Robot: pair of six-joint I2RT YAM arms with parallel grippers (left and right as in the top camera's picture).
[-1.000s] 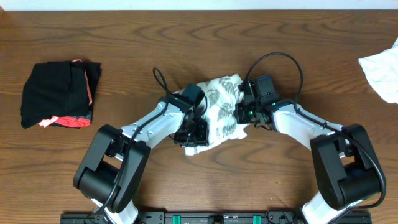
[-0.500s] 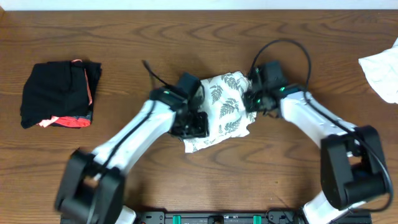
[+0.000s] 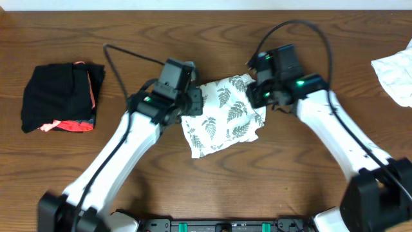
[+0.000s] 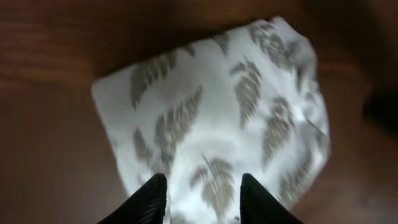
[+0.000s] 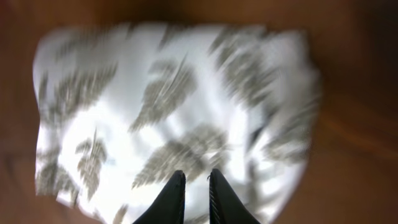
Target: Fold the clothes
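Your left pincer (image 4: 202,186) hangs part open over the folded white fern-print fabric dress (image 3: 225,116); right pincer (image 5: 194,180) nearly closed, both empty.

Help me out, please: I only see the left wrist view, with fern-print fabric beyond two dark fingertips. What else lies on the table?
Observer: A black bundle with pink trim lies at the left side of the table, well apart from the dress.
Operator: Thanks. Where is the other arm?
Observer: The right gripper hangs above the dress near its far right corner, jaws almost together with nothing between them.
Operator: Anything else out there?
Observer: A plain white cloth lies at the right edge of the overhead view, partly cut off.
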